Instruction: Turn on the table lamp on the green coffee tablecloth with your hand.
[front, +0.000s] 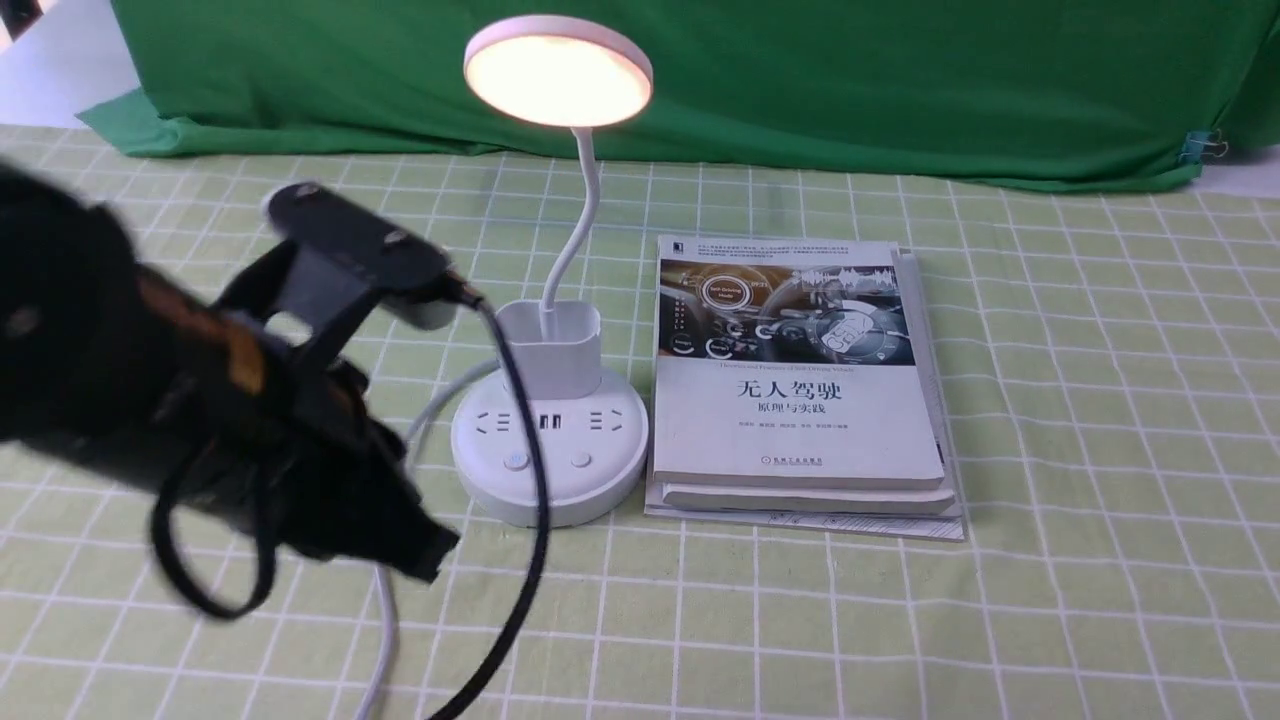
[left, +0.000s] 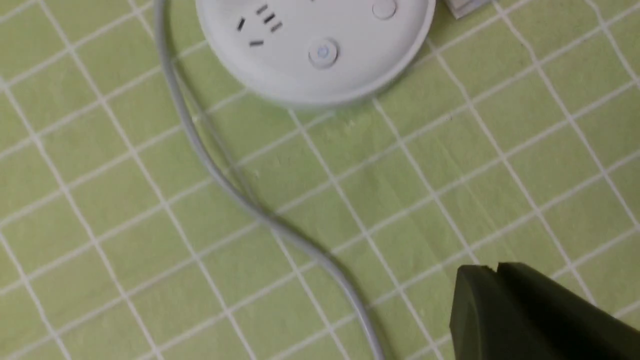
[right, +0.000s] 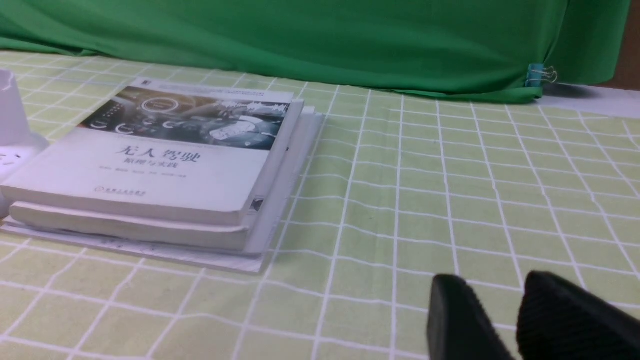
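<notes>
Glowing warm, the white table lamp (front: 590, 485) with its flat round disc head stands mid-cloth on the pale yellow-green grid tablecloth (front: 1050, 400)! The black left gripper (front: 436, 550) hovers just off the round base's near-left edge, clear of both buttons, fingers (left: 525, 310) pressed together. From the lamp's white cup-like holder (front: 550, 355) the bendy neck rises. A stack of white books (front: 800, 400) sits just beside the base. The black right gripper (right: 492, 285) hangs well apart, fingers slightly spread.
</notes>
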